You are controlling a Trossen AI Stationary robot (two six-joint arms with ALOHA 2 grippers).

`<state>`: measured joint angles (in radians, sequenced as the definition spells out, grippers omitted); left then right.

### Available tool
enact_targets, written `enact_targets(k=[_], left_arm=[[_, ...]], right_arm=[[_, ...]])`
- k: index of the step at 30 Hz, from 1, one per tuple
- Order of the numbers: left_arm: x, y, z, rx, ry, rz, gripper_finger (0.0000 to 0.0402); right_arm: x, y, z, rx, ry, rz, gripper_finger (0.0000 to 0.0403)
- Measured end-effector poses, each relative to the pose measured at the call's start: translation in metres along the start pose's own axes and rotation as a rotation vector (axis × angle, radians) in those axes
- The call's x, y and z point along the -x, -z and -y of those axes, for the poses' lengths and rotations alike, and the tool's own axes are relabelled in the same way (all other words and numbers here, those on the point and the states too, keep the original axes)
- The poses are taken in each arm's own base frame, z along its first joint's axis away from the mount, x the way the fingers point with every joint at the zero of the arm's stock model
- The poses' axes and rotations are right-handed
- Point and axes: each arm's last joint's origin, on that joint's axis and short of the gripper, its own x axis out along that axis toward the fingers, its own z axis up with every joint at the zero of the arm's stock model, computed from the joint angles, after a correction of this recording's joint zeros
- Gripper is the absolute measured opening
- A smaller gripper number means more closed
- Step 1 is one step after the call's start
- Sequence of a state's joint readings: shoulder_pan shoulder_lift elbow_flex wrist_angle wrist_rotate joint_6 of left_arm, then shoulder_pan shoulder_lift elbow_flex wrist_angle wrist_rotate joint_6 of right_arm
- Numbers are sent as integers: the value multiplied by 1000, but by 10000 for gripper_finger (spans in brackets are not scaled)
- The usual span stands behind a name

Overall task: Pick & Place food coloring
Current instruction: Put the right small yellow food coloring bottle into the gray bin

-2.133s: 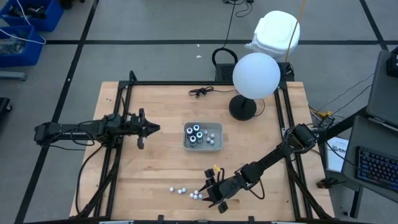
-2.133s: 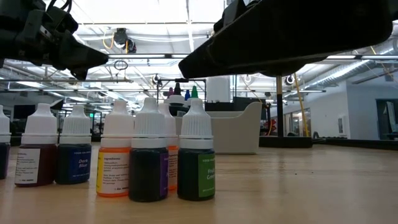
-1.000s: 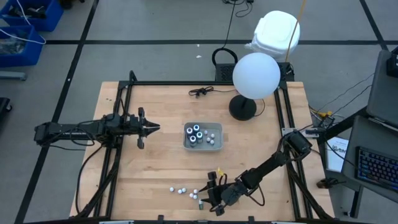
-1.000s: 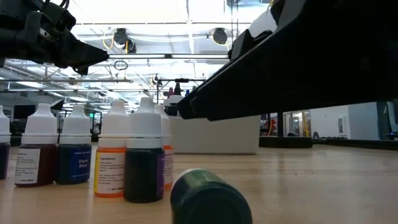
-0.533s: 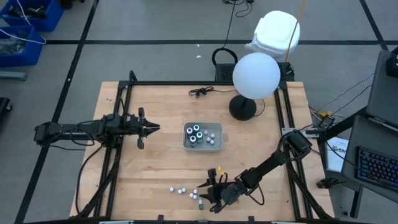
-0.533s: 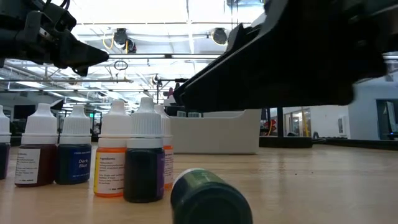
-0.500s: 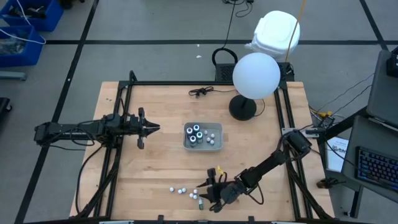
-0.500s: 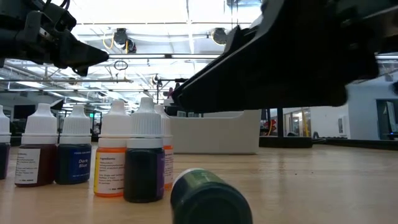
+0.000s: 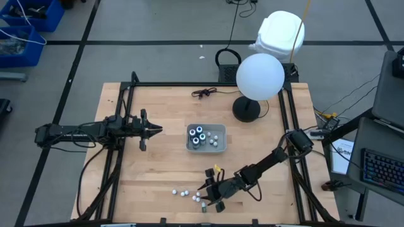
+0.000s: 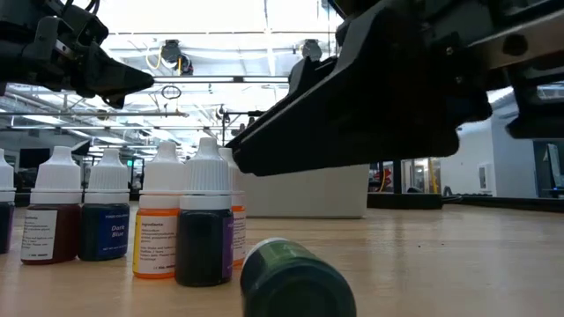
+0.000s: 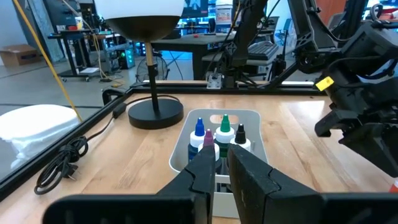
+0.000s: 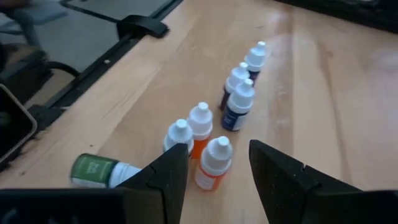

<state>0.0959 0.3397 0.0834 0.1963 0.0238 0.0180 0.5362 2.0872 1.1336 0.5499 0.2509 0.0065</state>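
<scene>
Low over the front edge of the wooden table (image 9: 158, 170): right gripper (image 9: 205, 196), fingers (image 12: 168, 174) partly open and released, nothing between them, poised just above a loose cluster of small white-capped food coloring bottles (image 12: 239, 102). In that cluster, six bottles upright and close together, among them two orange ones (image 12: 213, 165) nearest the gripper, a dark blue one and a dark red one farther along the row. Just beside the cluster, a green bottle (image 10: 295, 280) toppled on its side, flat on the wood, touching neither finger as far as can be told. Near the table's middle, well apart from the cluster: grey tray (image 9: 221, 149), with the rest of the food coloring inside, four dark bottles (image 9: 197, 135) standing together at one end, their tips blue, purple, green and black in the left wrist view, and a few white caps at the other end. At the table's left side, level with the tray and pointing toward it: left gripper (image 9: 158, 130), waiting, fingers (image 11: 202, 171) drawn almost together with only a thin slit between, clenched on nothing. Toward the back of the table: round white lamp (image 9: 259, 75) on a black base, and a coiled black cable (image 9: 203, 93) beside it.
</scene>
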Motion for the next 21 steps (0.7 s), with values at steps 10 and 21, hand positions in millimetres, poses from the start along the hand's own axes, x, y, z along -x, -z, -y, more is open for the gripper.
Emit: enact_targets(k=[10,21], left_arm=[[0,0,0,-14,0,0,51],[0,0,0,-13,0,1,51]], right_arm=[[-2,0,6,37,-29,-2,157],[-3,1,10,121,-23,-11,157]])
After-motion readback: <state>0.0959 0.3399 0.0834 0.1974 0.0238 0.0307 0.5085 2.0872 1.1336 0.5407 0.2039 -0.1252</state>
